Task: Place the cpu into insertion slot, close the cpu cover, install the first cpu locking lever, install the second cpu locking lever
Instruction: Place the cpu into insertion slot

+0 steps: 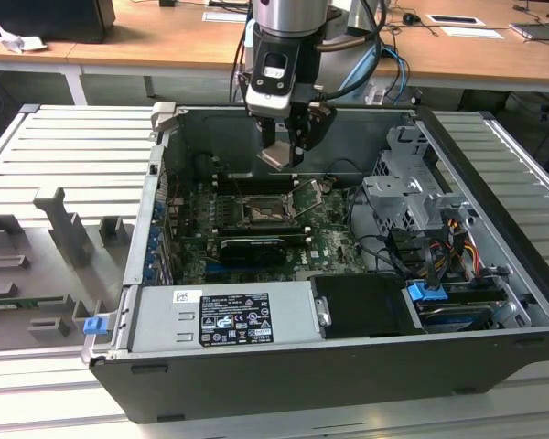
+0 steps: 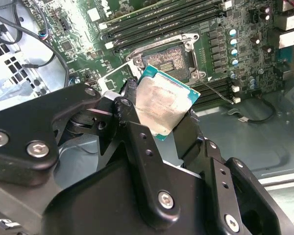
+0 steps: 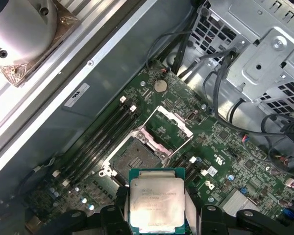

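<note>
My gripper [image 1: 289,152] hangs inside the open computer case, above the motherboard, shut on the cpu [image 1: 276,156]. The cpu is a flat square chip with a silvery top and a green rim, tilted between the black fingers [image 2: 129,105] in the second wrist view [image 2: 162,105] and flat-on in the first wrist view [image 3: 157,201]. Below and apart from it lies the insertion slot [image 1: 259,213], bare and open in both wrist views [image 2: 169,59] [image 3: 132,156]. The cpu cover [image 3: 171,125] stands swung up beside the slot [image 1: 307,195]. A thin metal lever [image 2: 218,90] sticks out near the slot.
Memory slots [image 2: 161,24] run alongside the socket. A grey power supply [image 1: 224,315] fills the case front, and a metal drive cage [image 1: 412,187] with cables [image 1: 425,261] stands at the exterior view's right. My round grey base stands outside the case wall. Grey fixtures [image 1: 64,229] sit on the table.
</note>
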`<state>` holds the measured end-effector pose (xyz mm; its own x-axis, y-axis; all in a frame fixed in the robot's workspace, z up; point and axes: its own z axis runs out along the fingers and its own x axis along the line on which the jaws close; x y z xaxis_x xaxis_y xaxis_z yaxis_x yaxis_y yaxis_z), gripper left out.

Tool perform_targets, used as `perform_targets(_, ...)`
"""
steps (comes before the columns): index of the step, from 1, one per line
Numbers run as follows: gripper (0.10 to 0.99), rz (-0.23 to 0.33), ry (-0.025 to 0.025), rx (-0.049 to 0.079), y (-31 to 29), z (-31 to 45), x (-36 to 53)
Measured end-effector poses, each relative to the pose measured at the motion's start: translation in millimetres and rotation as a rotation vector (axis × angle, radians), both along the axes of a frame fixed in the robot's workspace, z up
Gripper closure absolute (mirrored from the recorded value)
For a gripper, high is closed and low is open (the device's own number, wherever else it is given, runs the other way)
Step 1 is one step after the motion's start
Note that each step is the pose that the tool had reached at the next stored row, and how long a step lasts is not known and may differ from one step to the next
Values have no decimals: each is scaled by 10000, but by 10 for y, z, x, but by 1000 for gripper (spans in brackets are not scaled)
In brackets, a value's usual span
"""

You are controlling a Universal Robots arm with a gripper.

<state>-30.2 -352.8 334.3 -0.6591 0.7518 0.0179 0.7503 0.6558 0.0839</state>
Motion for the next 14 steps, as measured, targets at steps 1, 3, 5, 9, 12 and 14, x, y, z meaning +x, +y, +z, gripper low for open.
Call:
perform_targets(1,545,-38,0,0,0,-2,0)
perform_targets(3,545,-133,0,0,0,-7,0)
perform_targets(5,545,-294,0,0,0,-14,0)
perform_targets(9,545,-514,0,0,0,-25,0)
perform_targets(12,545,-704,0,0,0,-33,0)
perform_targets(14,545,-787,1,0,0,-36,0)
